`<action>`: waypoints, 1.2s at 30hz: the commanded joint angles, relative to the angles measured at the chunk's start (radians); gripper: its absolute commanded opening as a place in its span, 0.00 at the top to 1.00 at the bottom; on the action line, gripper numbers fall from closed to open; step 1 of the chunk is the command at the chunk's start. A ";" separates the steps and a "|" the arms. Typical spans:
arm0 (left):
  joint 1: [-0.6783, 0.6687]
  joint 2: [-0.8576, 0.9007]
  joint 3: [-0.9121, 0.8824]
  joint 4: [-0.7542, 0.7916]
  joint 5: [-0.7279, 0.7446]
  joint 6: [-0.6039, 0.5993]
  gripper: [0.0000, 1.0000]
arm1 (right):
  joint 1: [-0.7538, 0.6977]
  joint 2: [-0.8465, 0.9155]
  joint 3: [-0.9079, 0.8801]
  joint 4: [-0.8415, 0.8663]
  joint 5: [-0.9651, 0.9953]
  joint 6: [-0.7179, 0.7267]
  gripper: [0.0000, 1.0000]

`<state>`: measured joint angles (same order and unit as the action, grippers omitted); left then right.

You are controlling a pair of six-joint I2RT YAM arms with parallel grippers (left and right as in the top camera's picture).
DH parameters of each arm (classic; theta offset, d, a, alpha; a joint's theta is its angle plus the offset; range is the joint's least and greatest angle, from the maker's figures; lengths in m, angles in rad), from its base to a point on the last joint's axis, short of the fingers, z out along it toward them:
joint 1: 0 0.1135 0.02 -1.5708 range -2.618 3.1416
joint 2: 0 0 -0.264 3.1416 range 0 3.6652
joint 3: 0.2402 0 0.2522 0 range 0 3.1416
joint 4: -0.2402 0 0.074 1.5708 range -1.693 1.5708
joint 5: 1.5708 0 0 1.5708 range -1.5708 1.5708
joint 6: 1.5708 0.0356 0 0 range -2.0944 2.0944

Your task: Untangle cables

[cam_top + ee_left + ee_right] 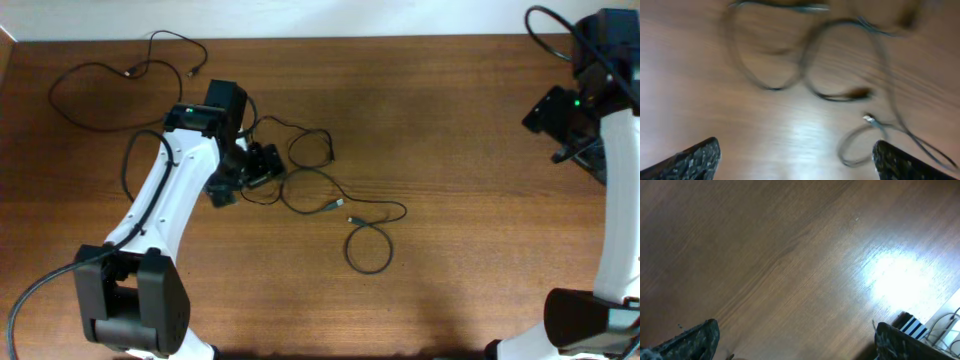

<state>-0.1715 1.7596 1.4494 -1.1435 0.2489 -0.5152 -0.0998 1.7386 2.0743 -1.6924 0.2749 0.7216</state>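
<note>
From overhead we see the tabletop (pixel 470 150) lit evenly and fairly brightly. The focus is sharp throughout and the shadows are soft and faint. The wood darkens a little toward the upper left of the frame. In the left wrist view we get heavy motion blur: the cables (pixel 840 95) smear into grey streaks, and a dull pale sheen lies on the wood at lower centre. In the right wrist view a strong white glare patch burns out the grain on the right. Elsewhere the grain reads moderately crisp.
</note>
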 commanded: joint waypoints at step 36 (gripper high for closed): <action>-0.623 0.064 0.291 0.417 0.104 0.657 1.00 | -0.019 0.002 -0.006 -0.002 -0.013 -0.011 0.02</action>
<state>-0.7956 1.9636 1.6039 -0.7197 0.2562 0.2470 -0.1154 1.7386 2.0743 -1.6924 0.2634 0.7097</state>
